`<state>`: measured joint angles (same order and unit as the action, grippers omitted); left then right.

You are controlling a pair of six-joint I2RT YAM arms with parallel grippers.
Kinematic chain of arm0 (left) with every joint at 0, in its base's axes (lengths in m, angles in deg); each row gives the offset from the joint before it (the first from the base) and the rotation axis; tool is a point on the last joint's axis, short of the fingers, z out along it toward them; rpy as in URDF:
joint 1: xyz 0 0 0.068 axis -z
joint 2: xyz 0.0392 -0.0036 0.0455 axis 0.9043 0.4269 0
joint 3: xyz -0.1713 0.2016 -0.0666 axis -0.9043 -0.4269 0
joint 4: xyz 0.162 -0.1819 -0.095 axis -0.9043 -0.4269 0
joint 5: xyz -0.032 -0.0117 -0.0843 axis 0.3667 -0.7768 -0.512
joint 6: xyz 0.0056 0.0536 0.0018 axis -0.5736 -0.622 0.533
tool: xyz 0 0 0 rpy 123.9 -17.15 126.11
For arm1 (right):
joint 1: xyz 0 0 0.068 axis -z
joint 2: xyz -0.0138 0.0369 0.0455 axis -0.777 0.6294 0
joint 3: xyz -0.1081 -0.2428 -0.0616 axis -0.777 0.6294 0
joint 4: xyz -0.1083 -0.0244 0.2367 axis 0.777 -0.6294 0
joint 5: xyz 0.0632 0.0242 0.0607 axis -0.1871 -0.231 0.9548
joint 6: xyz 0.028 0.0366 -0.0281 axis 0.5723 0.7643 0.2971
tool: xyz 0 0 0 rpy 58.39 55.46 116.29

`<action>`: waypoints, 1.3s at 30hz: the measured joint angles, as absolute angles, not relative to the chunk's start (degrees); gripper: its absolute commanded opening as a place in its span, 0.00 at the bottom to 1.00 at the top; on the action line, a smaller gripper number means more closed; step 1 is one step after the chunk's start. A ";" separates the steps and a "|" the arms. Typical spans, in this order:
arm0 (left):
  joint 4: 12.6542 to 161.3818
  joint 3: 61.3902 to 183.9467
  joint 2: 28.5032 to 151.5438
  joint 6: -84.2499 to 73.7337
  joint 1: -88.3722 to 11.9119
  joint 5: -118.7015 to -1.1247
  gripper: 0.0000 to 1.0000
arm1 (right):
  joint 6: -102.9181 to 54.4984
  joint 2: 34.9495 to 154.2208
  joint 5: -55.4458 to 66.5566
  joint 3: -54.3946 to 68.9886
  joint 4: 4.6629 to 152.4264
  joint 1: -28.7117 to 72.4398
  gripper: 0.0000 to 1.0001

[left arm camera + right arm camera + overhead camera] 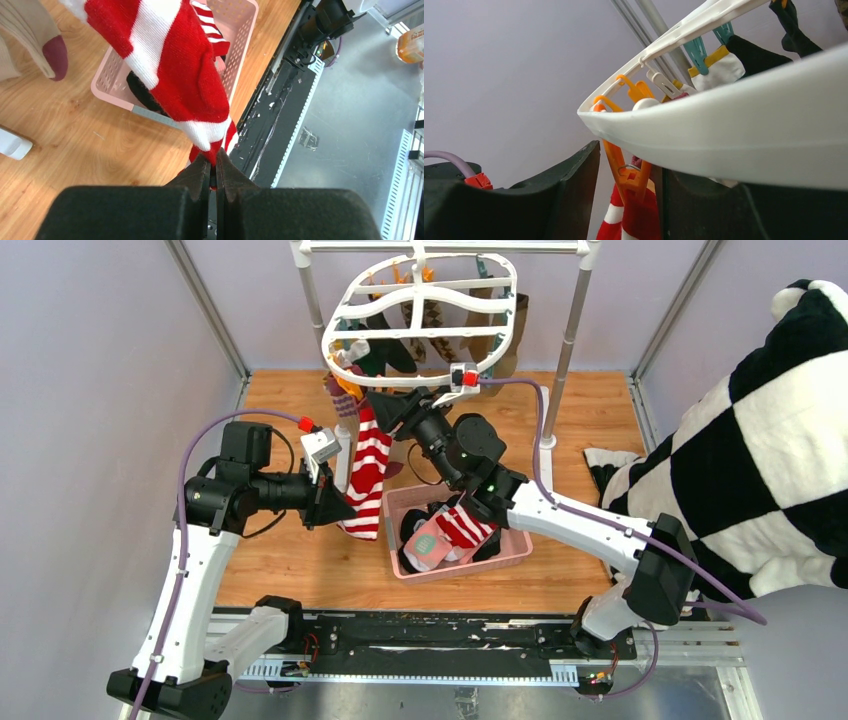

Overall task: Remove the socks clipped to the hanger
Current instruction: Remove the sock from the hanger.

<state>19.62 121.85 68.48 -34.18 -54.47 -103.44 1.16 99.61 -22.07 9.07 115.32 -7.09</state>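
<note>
The white hanger [420, 310] hangs from the rack at the back, and several socks are still clipped under it [430, 330]. A red-white striped sock [368, 465] dangles from an orange clip [634, 175] on the hanger's front left rim [724, 135]. My left gripper [343, 508] is shut on that sock's lower end [200, 95]; the red tip is pinched between the jaws [215, 167]. My right gripper [385, 412] is just under the rim. It stands open astride the orange clip [629, 160], with a gap on the left side.
A pink slotted basket [515, 545] holding several socks stands on the wooden floor below the right arm. Grey rack poles [565, 350] flank the hanger. A big black-and-white checked plush cloth [760, 440] fills the right side. A beige sock with a maroon toe [30, 40] hangs nearby.
</note>
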 measured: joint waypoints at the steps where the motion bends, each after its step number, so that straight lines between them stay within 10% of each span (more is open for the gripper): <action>1: 19.62 121.85 68.48 -34.18 -54.47 -103.44 0.00 | 1.62 99.61 -21.51 9.33 115.94 -6.81 0.47; 18: 19.62 121.87 67.76 -34.16 -54.47 -103.44 0.00 | 8.42 99.59 -14.69 10.99 120.64 -3.97 0.49; 31: 19.14 121.85 67.63 -34.18 -54.47 -103.40 0.00 | 8.74 99.70 -15.17 10.33 120.68 -3.97 0.02; 39: 19.03 121.85 67.61 -34.18 -54.47 -102.79 0.00 | 8.55 99.72 -15.17 10.33 120.44 -3.97 0.02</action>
<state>19.03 121.85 67.61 -34.18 -54.47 -102.79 8.55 99.72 -15.17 10.33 120.44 -3.97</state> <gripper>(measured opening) 0.040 0.306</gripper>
